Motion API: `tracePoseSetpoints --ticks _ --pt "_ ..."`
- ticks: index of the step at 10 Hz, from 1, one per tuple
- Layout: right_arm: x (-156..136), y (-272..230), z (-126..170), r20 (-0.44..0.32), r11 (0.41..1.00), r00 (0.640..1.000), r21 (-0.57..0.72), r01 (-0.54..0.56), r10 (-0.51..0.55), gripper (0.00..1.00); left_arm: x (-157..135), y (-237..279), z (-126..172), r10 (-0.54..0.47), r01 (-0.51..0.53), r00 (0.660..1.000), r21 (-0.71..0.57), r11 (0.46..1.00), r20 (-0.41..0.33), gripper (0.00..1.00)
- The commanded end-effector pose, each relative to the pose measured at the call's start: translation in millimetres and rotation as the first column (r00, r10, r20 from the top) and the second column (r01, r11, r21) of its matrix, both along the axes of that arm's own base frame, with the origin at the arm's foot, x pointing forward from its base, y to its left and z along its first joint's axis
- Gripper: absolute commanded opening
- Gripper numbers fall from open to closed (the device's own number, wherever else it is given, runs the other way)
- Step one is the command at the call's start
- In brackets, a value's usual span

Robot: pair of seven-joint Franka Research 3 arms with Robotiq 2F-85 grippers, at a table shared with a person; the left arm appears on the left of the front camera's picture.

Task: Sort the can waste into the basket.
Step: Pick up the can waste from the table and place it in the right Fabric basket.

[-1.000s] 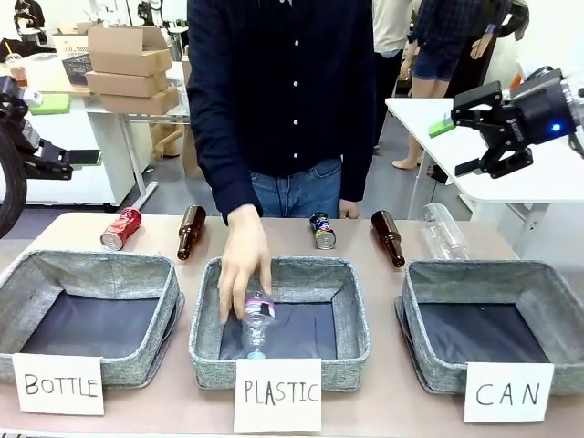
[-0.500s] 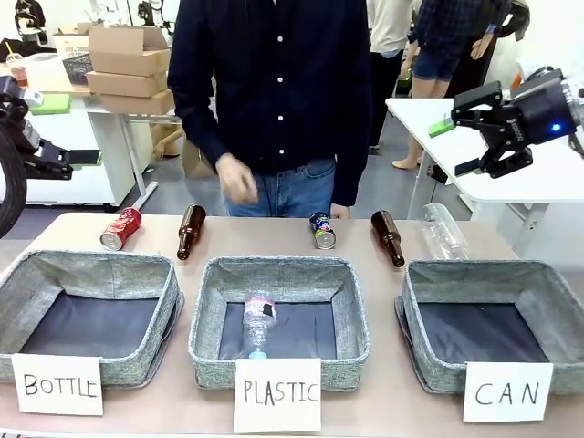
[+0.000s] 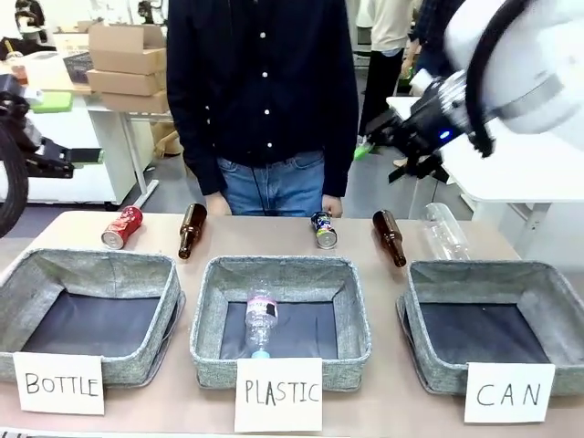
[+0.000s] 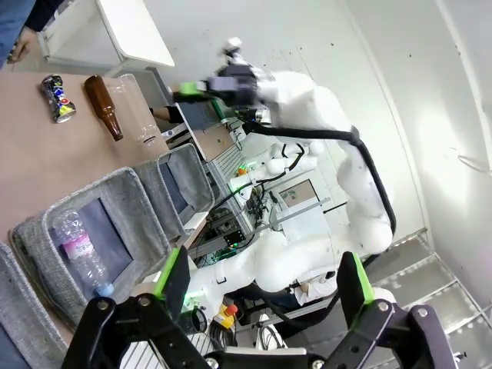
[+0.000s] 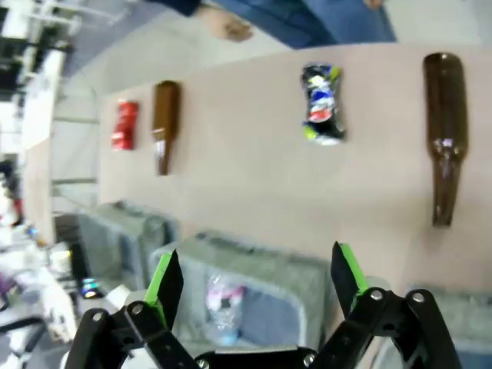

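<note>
My right end effector (image 3: pixel 408 146) hangs high over the far side of the tabletop (image 3: pixel 265 239), jaws spread wide with nothing between them. Its wrist view looks down on the dark blue can (image 5: pixel 321 104) lying on its side near a brown bottle (image 5: pixel 442 138). The red can (image 3: pixel 121 227) lies at the far left end, the CAN basket (image 3: pixel 493 271) at front right holds nothing, and my left end effector (image 4: pixel 263 270) is raised, wide and empty too. I read this as the approach to the first pick, so next I need to drop onto the dark can, set the fingers across its body clear of that bottle, and close.
</note>
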State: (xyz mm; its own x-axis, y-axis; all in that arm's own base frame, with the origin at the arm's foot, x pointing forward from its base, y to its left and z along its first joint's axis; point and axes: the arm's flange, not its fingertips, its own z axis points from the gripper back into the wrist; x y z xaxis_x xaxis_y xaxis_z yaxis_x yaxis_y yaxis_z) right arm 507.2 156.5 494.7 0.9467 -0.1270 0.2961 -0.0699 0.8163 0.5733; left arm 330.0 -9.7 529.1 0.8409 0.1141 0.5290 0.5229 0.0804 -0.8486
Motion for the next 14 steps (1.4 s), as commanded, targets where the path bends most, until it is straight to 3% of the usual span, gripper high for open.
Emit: tracePoseSetpoints --ticks 1,3,6,8,14 --pt "81 40 -40 -0.118 0.985 0.993 -0.171 -0.001 -0.020 1.00 1 -1 2 -0.003 0.003 1.000 -0.020 1.000 0.025 1.00" --pt "113 70 -86 -0.155 0.962 0.988 -0.269 -0.036 -0.006 1.00 1 -1 2 -0.003 0.003 1.000 -0.020 1.000 0.025 1.00" --pt "129 105 -137 -0.188 0.921 0.982 -0.387 -0.042 -0.034 1.00 1 -1 2 -0.003 0.003 1.000 -0.020 1.000 0.025 1.00" --pt "137 117 -155 -0.186 0.896 0.978 -0.444 -0.002 -0.090 1.00 1 -1 2 -0.003 0.003 1.000 -0.020 1.000 0.025 1.00" --pt "141 131 -191 -0.156 0.838 0.984 -0.545 -0.016 -0.083 1.00 1 -1 2 -0.003 0.003 1.000 -0.020 1.000 0.025 1.00"
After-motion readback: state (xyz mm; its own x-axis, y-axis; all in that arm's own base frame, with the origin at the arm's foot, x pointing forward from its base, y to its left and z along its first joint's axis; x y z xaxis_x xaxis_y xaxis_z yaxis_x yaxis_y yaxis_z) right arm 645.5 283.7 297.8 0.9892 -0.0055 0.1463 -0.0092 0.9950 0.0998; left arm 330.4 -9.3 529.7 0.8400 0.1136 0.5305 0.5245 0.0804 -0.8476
